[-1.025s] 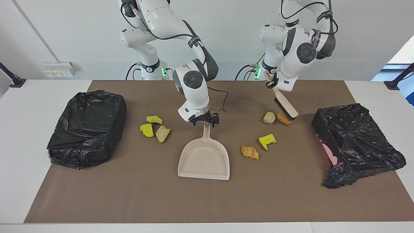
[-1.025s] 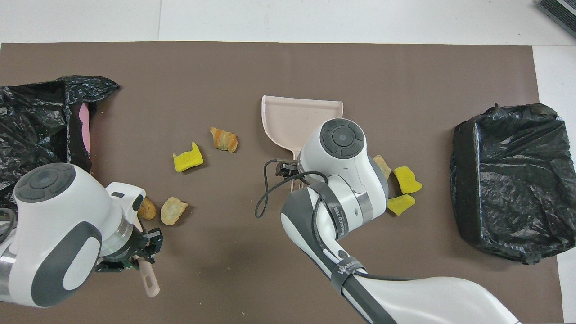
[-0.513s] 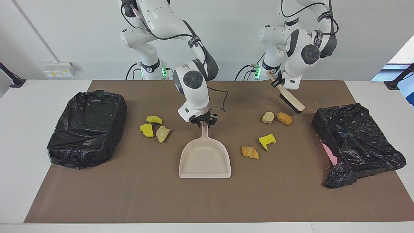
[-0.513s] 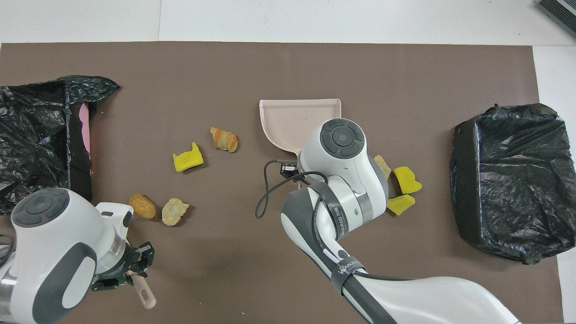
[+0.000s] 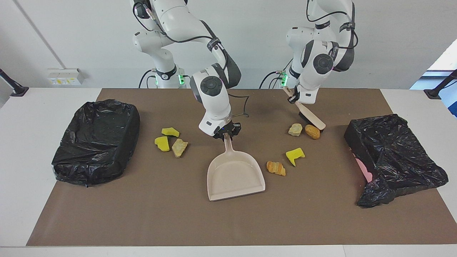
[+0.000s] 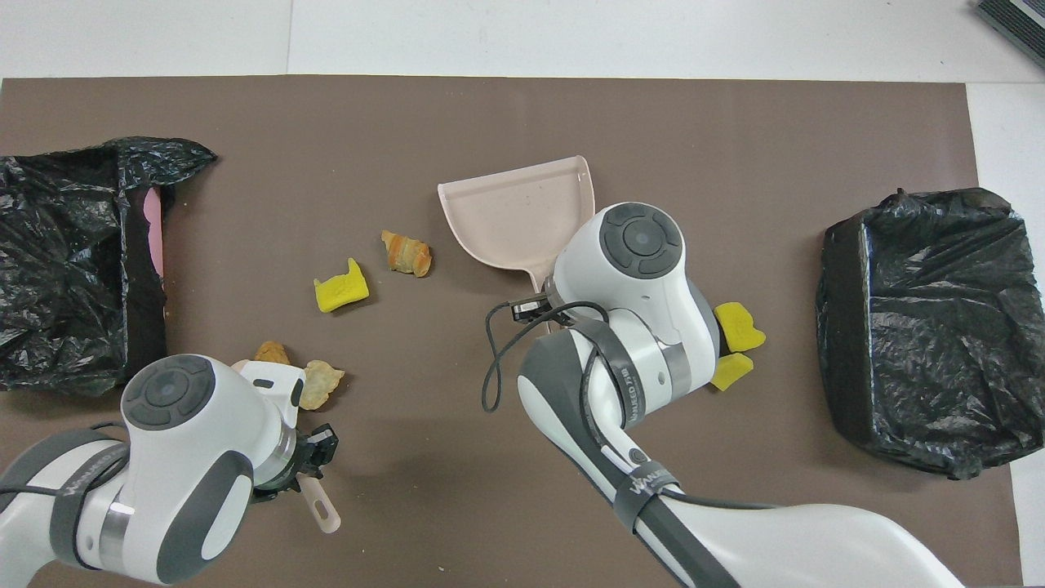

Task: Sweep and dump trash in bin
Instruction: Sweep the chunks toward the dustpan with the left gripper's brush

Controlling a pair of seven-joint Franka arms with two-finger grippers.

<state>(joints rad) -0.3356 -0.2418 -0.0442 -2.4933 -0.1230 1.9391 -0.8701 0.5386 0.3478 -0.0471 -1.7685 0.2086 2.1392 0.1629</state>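
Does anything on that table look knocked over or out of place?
Yes: the black-bagged bin at the left arm's end lies tipped on its side, pink showing under the bag, and the other bin lies on its side too. Scraps lie scattered.

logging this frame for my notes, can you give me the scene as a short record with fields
left end effector: shut on the brush, bristles down beside two tan lumps
right end effector: shut on the dustpan handle, pan on the mat, empty
trash: seven scraps, all on the mat
trash toward the left arm's end: the two tan lumps, a yellow piece, a golden lump beside the pan
trash toward the right arm's end: two yellow pieces and a tan lump
bins: one black-bagged bin at the right arm's end, another at the left arm's
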